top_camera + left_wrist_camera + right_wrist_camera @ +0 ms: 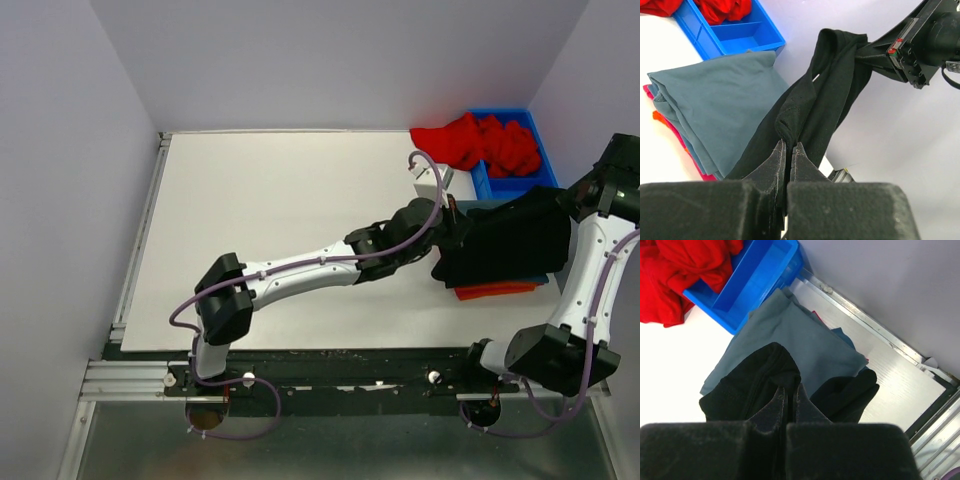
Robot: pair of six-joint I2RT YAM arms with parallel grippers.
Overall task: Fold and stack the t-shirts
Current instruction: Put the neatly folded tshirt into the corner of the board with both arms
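Two robot arms held a black t-shirt above a stack of folded shirts.

The left gripper (788, 145) and right gripper (788, 390) were each clamped on the black t-shirt (510, 240), which hung between them over the stack. Beneath it lay a folded slate-blue t-shirt (720, 105) on an orange one (495, 291). Farther back, crumpled red t-shirts (480, 140) spilled from the blue bin (520, 182), not yet folded. Roughly half the work seemed left.

Left arm (300, 268) stretches rightward, right arm (590, 270) bends upward, with left tool (788, 145) and right tool (789, 390) both pinched tight.
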